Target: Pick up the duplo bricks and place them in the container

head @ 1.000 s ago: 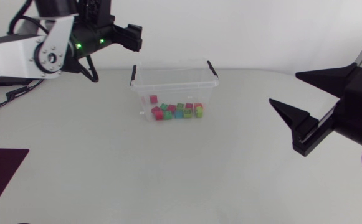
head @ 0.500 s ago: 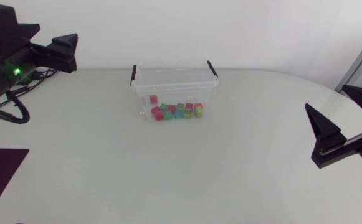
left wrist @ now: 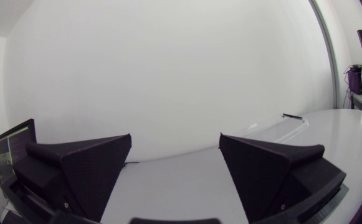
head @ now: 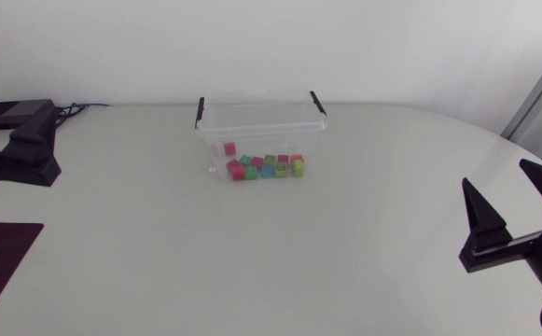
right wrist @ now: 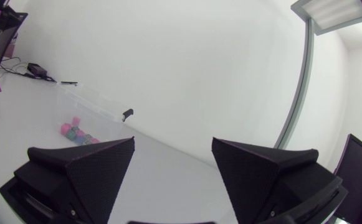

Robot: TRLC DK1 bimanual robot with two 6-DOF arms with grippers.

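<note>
Tabletop (head: 252, 271) bricks (head: 266, 167) in container (head: 261, 114), beyond jaws

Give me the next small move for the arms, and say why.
Probably none beyond parking: I would make no further pick. The duplo bricks all appear to lie inside the container, and I see none loose on the table. The left hand and the right hand are both open and empty, off at the table's sides.

Head looks down; wrists level, sharing container (head: 261, 126)
</note>
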